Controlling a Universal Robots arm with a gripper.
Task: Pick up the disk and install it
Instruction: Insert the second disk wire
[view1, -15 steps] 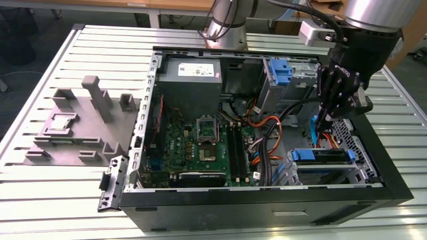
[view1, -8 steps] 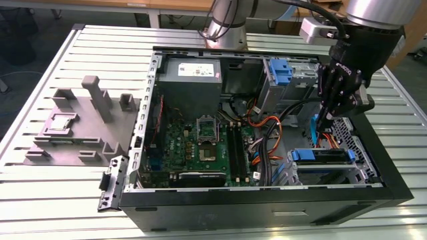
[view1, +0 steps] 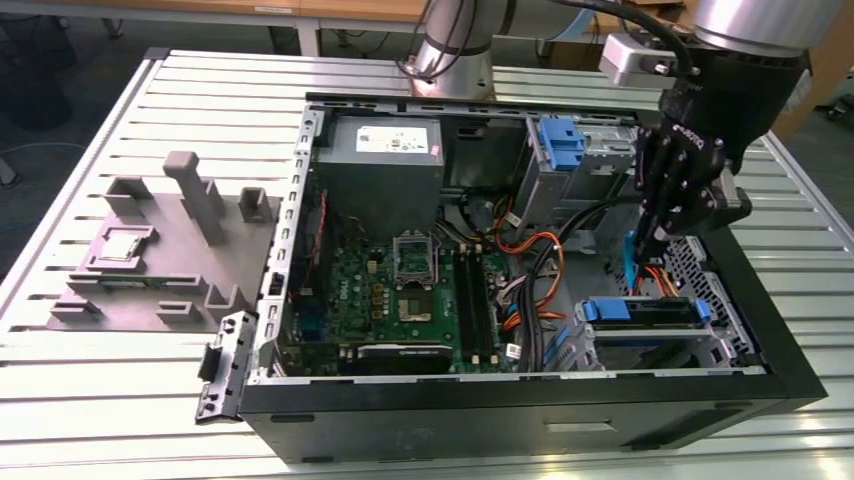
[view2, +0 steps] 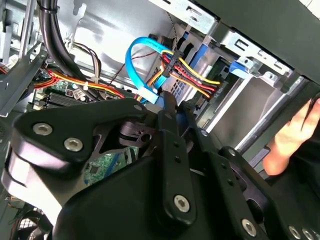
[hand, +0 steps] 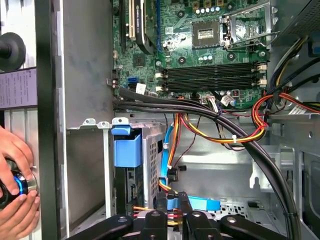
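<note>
One arm is at work, and the views run as follows.

- Exterior view: an open computer case (view1: 534, 400) lies on the slatted surface (view1: 134, 90). The claw (view1: 650, 250) reaches down inside it, near the side at the exterior view's right. The disk (view1: 641, 312), with its blue rails, sits just below the claw in the drive bay at that corner, level and apart from the claw. A spare blue bracket (view1: 563, 140) stands farther back, beside the power supply (view1: 387, 145).
- Second wrist view: the claw (view2: 175, 105) is drawn nearly closed and carries no disk. Its tips sit at the blue cable (view2: 132, 60) and a bundle of coloured wires (view2: 192, 75). Whether they nip a plug I cannot tell. A person's hand (view2: 295, 135) rests at the case edge.
- First wrist view: the claw (hand: 172, 207) points into the bay, with wires showing between its tips. The disk's blue rail (hand: 127, 150) stands beside the bay wall, so the disk looks seated.
- Judgement: the pick-up and placing seem done, and the step in hand appears to be the cabling or a final seating of the disk. Any move here calls for small, careful travel, since loose wires crowd the tips and could snag.
</note>
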